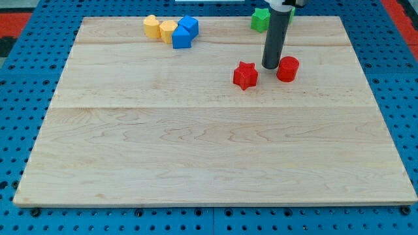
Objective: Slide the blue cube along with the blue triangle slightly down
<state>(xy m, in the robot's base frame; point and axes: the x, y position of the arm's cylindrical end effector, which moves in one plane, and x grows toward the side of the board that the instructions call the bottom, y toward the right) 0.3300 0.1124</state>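
Observation:
Two blue blocks touch near the board's top left: a blue cube (pixel 189 25) at the upper right and a second blue block (pixel 181 38), the triangle by the task's naming, just below and to its left. My tip (pixel 270 66) stands far to their right, between a red star block (pixel 245 75) and a red cylinder (pixel 287 68), close to the cylinder.
Two yellow blocks (pixel 151 27) (pixel 168 30) sit against the blue pair's left side. A green block (pixel 260 19) lies at the top edge behind the rod. The wooden board (pixel 209 150) lies on a blue pegboard.

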